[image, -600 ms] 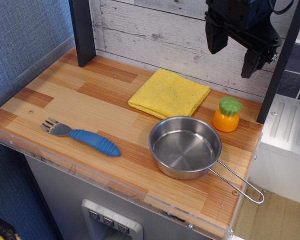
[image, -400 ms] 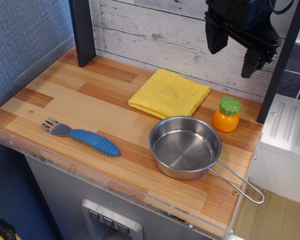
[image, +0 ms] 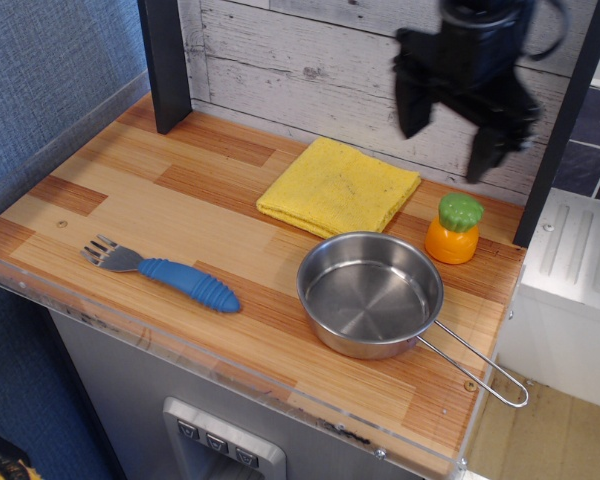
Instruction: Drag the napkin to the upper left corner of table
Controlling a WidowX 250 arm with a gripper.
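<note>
The yellow napkin [image: 339,187] lies flat at the back middle of the wood-plank table [image: 130,215], just behind the steel pan. My gripper [image: 447,132] hangs in the air above and to the right of the napkin, its two dark fingers spread open and empty. It is blurred from motion. It touches nothing.
A steel pan [image: 370,294] with a wire handle sits at the front right. An orange toy with a green top [image: 455,228] stands at the right back. A blue-handled fork [image: 165,272] lies at the front left. A dark post [image: 165,62] stands at the back left corner.
My gripper has moved left and slightly down, toward the napkin. Nothing on the table has moved.
</note>
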